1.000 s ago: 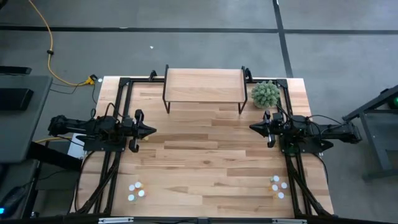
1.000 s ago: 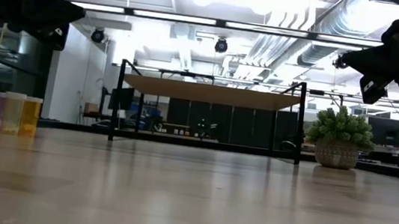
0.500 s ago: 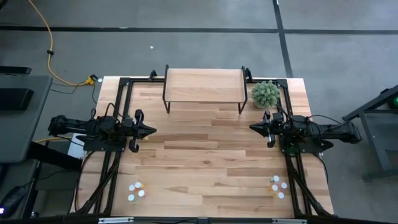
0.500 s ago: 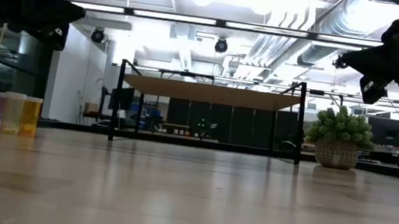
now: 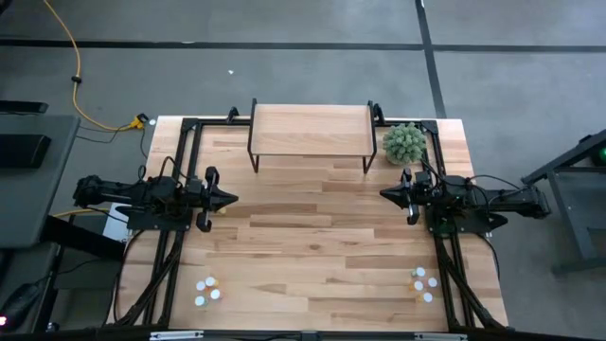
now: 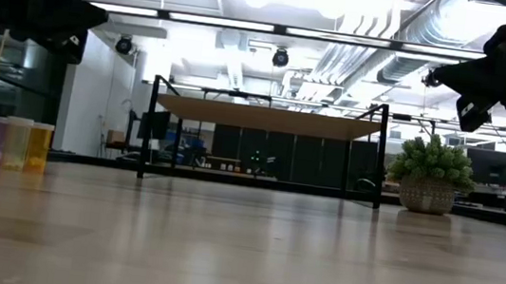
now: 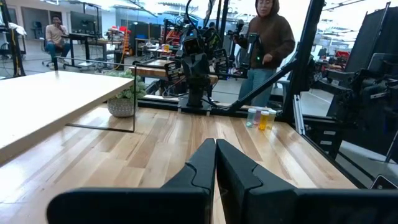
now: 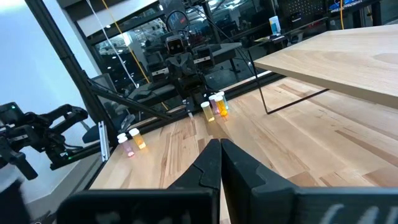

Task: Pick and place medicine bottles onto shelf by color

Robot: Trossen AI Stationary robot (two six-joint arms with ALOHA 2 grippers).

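We find both claws pinched shut and empty: left gripper (image 5: 230,199) and right gripper (image 5: 384,195) face each other mid-table, the bare shelf (image 5: 311,130) beyond them. The medicine bottles (image 5: 207,291) stand in two clusters near the table's front edge, at left and right. We judge them light, rigid, tippy; grasp the body below the cap. No label is legible.

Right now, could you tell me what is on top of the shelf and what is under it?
The shelf top is bare in the high view; no medicine bottles stand on it. In the low view nothing stands on the tabletop between its black legs. From above, the top hides that spot.
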